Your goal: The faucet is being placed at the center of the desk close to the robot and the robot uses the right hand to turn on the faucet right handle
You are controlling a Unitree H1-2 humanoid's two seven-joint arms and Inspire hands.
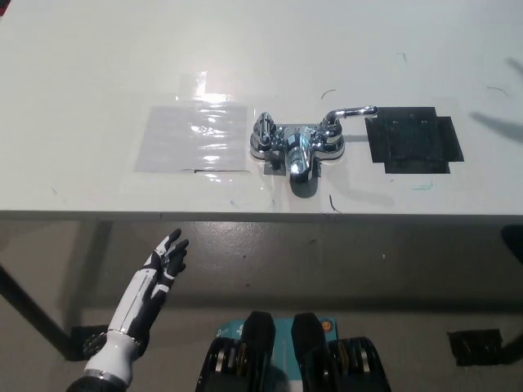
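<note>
The chrome faucet [298, 149] stands mid-width on the tabletop [98, 65] near its front edge, with its right handle [351, 111] pointing toward the right edge. It is probably stiff, slick metal, so push near the lever's tip. The right hand is out of view. The left hand [160, 273] hangs below the front edge, fingers spread and empty.

A white desk [98, 65] filled the upper half of the frame, with light glaring off a clear film patch [194, 137] left of center and a black tape patch [413, 143] at right. Grey floor [343, 261] lay below, with a dark leg [29, 306] at lower left.
</note>
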